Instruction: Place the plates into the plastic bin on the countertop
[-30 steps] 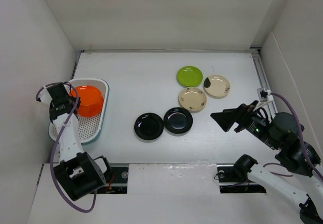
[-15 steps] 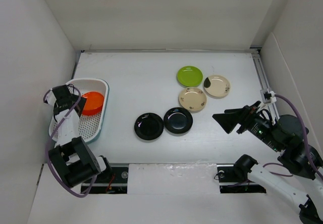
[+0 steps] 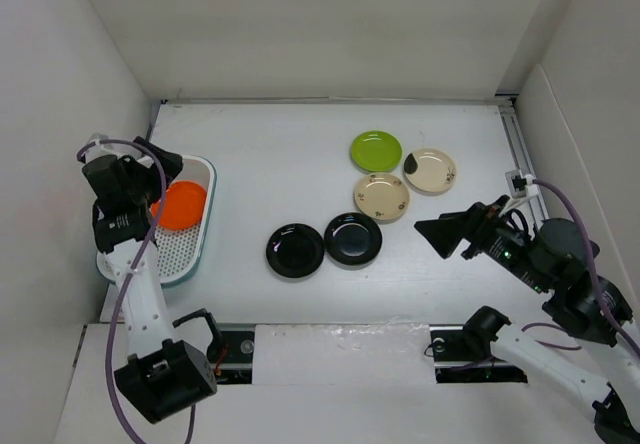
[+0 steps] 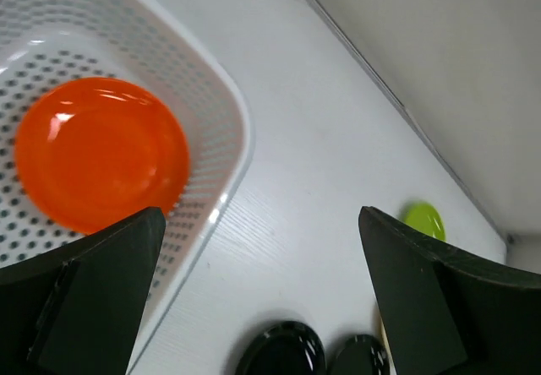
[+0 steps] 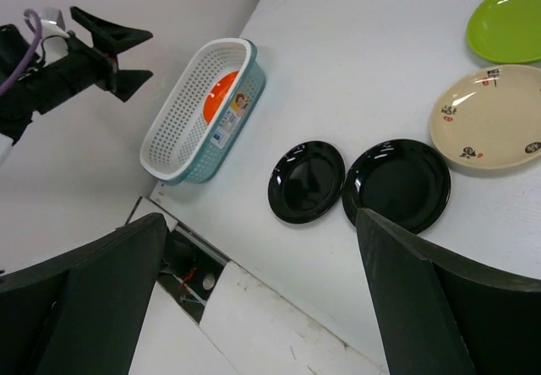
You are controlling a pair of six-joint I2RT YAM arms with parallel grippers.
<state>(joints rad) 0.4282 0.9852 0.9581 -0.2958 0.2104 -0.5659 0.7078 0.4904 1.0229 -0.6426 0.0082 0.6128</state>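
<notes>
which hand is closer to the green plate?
Right. The right hand is right of and below the green plate in the top view, past the beige plates; the left hand is far left, over the plastic bin.

The orange plate [image 3: 180,204] lies in the white perforated bin [image 3: 188,260] — teal outer wall — on the white countertop [image 3: 280,144]. Toward its right edge are the lime green plate [image 3: 376,151], a beige plate with a dark blotch [image 3: 430,171] and another beige plate, dark-flecked [image 3: 381,197]; toward the front edge, a glossy black plate [image 3: 295,250] and its black twin [image 3: 353,239].
</notes>
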